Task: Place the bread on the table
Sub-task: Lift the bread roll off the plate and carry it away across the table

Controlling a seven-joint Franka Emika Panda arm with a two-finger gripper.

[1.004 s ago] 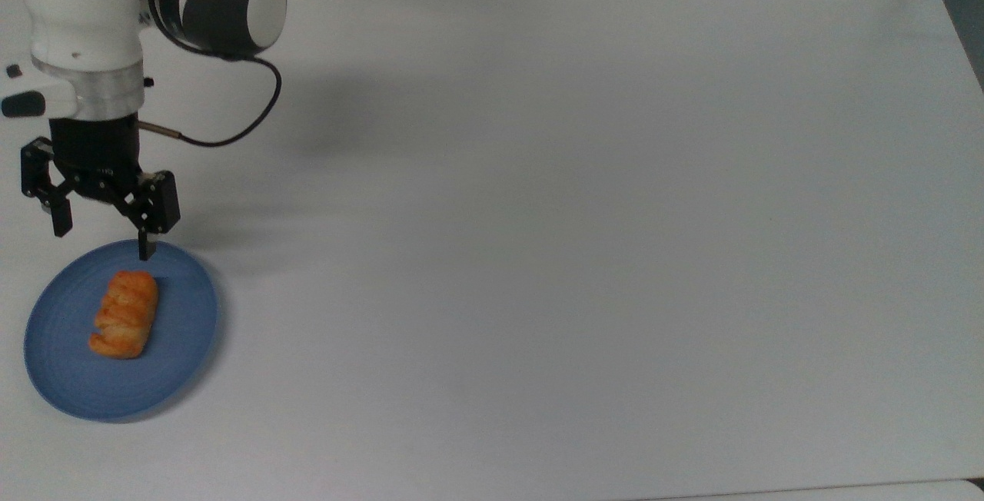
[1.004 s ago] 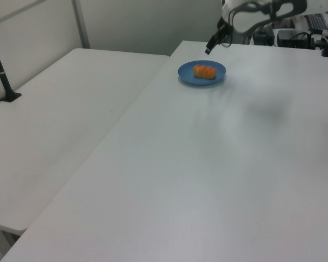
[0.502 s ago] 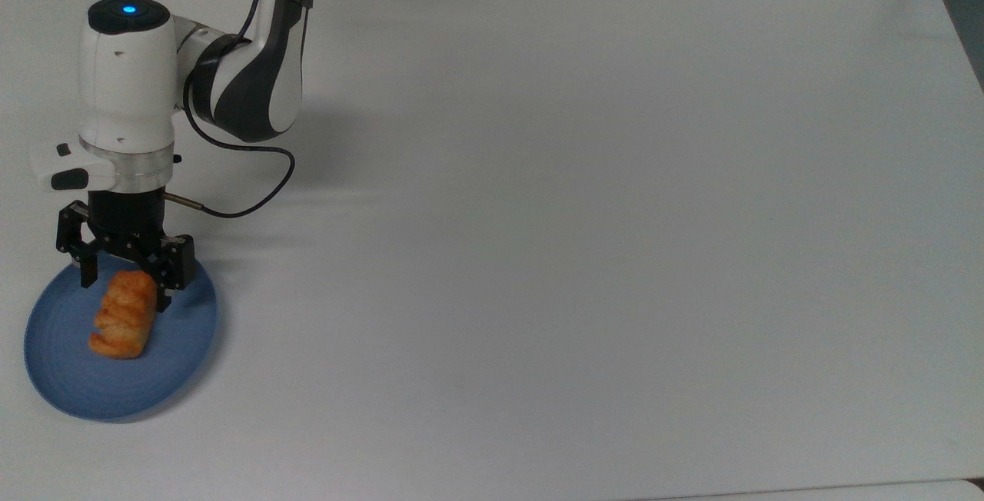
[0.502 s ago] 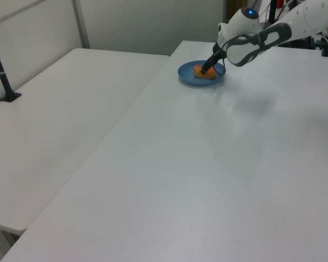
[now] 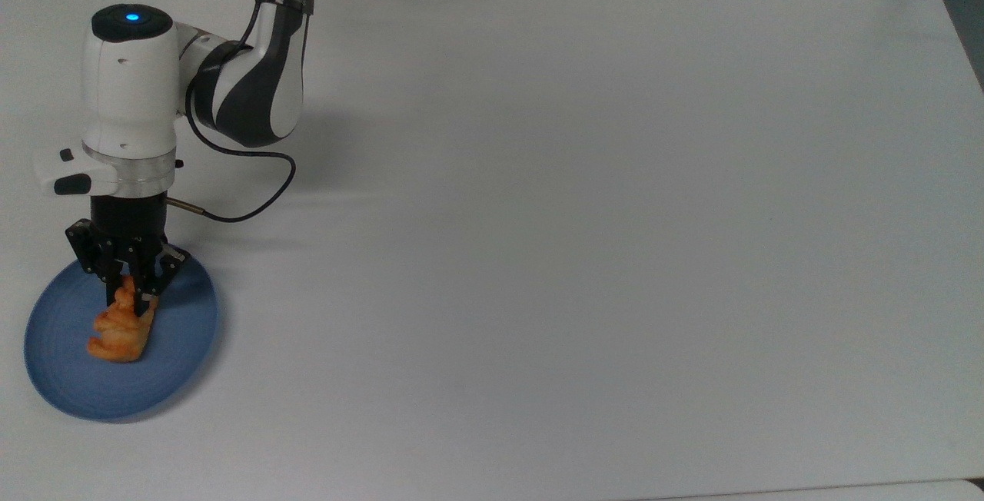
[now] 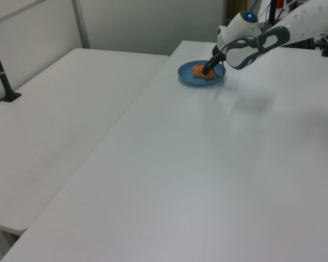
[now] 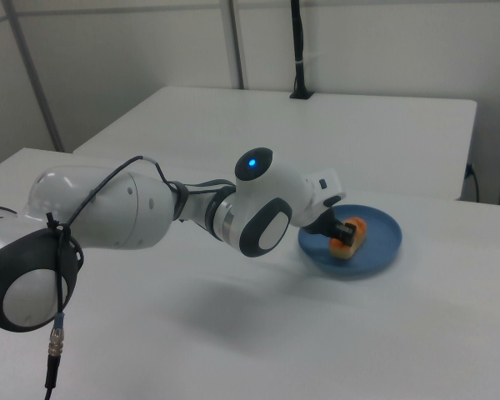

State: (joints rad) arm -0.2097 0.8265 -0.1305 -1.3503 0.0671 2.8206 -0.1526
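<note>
1. White table [image 5: 584,240] across the whole top view, blue plate [image 5: 181,355] at lower left.
2. Bread [image 5: 119,332] lying on that plate.
3. Gripper [image 5: 131,295] fingers pinched narrow on the bread's upper end.

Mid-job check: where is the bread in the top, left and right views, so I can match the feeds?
Top view: the bread is at the far left, below the middle, on the blue plate, pinched by the tool.
Left view: the bread is at top centre-right, on the plate.
Right view: the bread is right of centre, on the plate.
Shared landmark: the blue plate on the table.
</note>
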